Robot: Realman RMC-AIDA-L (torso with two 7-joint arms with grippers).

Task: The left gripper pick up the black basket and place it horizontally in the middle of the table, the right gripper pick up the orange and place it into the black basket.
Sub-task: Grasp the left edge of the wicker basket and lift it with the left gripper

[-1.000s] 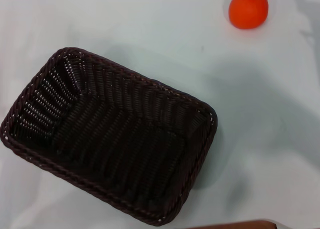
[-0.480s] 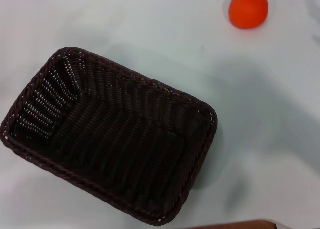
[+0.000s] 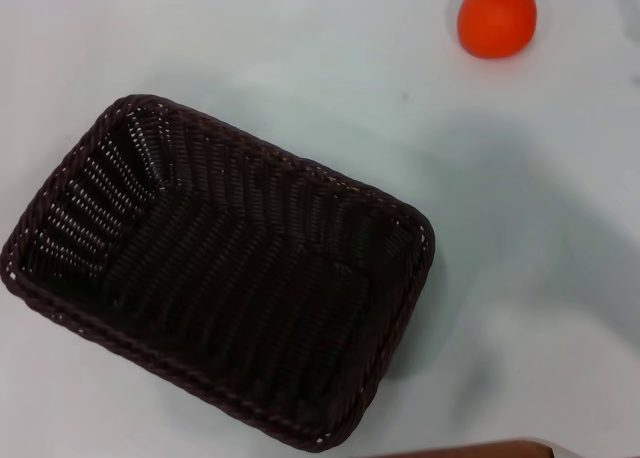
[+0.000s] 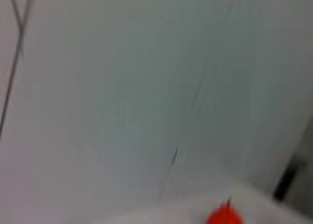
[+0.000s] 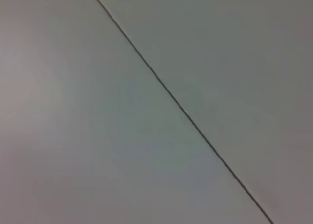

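The black basket (image 3: 60, 188) lies on the white table (image 3: 300, 68) at the lower left of the head view, set at a slant, open side up and empty. The orange (image 3: 497, 18) sits on the table at the far right, well apart from the basket. It also shows as a blurred red spot in the left wrist view (image 4: 224, 216). Neither gripper shows in any view.
A brown strip (image 3: 470, 450) lines the near edge of the head view. The right wrist view shows only a plain pale surface crossed by a thin dark line (image 5: 181, 106).
A faint grey smudge at the right edge of the head view is still there. The basket and the orange have not moved.
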